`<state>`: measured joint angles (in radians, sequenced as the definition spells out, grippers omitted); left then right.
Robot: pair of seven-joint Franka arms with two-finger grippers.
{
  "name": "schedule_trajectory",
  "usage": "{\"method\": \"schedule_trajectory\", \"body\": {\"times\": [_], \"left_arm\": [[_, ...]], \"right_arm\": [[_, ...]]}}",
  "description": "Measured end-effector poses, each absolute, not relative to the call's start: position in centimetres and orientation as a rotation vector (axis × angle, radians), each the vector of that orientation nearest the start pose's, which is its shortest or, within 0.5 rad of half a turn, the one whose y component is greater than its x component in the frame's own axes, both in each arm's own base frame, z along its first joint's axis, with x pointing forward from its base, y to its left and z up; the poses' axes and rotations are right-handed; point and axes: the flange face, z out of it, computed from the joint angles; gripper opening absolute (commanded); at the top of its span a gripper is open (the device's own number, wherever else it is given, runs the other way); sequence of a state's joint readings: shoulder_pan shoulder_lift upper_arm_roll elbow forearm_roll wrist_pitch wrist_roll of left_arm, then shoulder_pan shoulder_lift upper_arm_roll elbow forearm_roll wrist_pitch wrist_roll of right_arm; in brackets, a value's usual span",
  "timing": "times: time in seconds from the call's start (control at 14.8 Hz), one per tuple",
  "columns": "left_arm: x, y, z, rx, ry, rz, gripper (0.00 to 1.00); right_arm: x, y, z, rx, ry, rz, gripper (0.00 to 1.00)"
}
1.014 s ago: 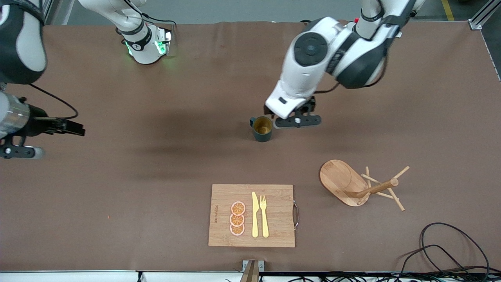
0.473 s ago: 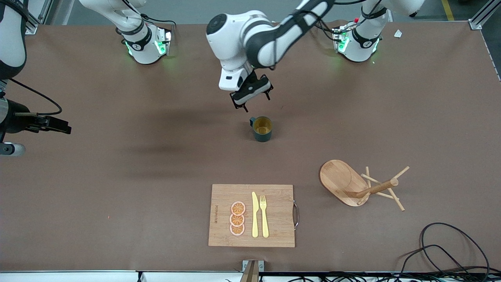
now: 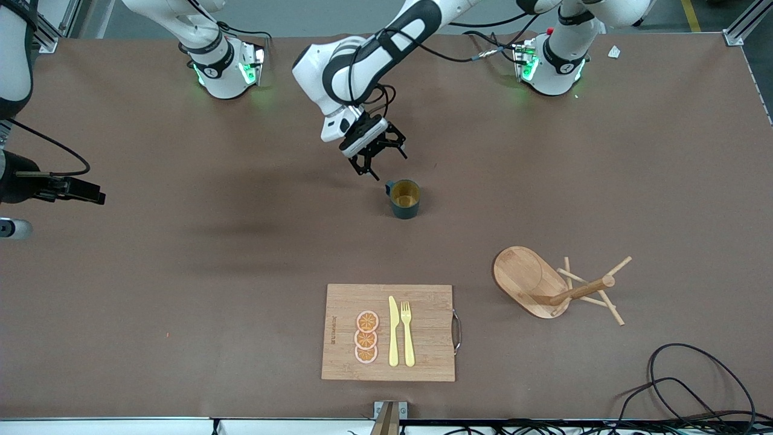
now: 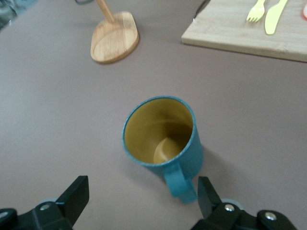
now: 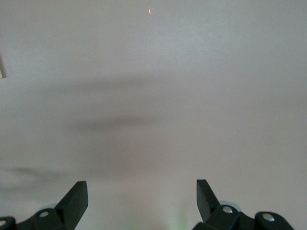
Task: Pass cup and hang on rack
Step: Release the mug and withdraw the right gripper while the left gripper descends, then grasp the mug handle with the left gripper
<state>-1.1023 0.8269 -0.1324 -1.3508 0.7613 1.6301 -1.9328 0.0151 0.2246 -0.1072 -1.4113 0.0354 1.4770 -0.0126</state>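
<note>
The dark teal cup (image 3: 405,199) stands upright mid-table, yellowish-tan inside, its handle (image 3: 389,188) turned toward the robots' bases. My left gripper (image 3: 384,165) is open and empty, low over the table beside the handle. In the left wrist view the cup (image 4: 160,132) lies just ahead of the left gripper (image 4: 142,197), and its handle (image 4: 181,184) is close to one finger (image 4: 207,195). The wooden rack (image 3: 546,284) stands nearer the front camera, toward the left arm's end; its base shows in the left wrist view (image 4: 115,38). My right gripper (image 3: 95,196) waits open over bare table at the right arm's end (image 5: 142,197).
A bamboo cutting board (image 3: 388,332) with orange slices, a yellow knife and a fork lies near the table's front edge; it also shows in the left wrist view (image 4: 230,33). Black cables (image 3: 694,380) lie at the front corner by the left arm's end.
My left gripper has swung from the cup's left-arm side round to its handle side and come down close to it. The right gripper has drawn slightly toward the table's end. The cup has not moved.
</note>
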Motion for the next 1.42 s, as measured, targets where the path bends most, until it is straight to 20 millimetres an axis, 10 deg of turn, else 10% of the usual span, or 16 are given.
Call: {"method": "schedule_trajectory", "body": {"times": [0.81,1.15,1.42], "left_arm": [[31.2,-62.7,13.6,-2.369,-0.566,-1.006,0.96],[31.4,-63.0,14.0,-2.378,-0.571,-1.010,0.53],[31.6,-62.9,14.1,-2.376,-0.542,-1.003,0.46]], "right_arm": [[58.9,-2.7,58.7,-3.077,0.194,0.243,1.00],[55.3,-2.8,62.0,-3.073,0.193,0.181,1.00],[53.0,-3.0,63.3,-3.070,0.194,0.161,1.00]]}}
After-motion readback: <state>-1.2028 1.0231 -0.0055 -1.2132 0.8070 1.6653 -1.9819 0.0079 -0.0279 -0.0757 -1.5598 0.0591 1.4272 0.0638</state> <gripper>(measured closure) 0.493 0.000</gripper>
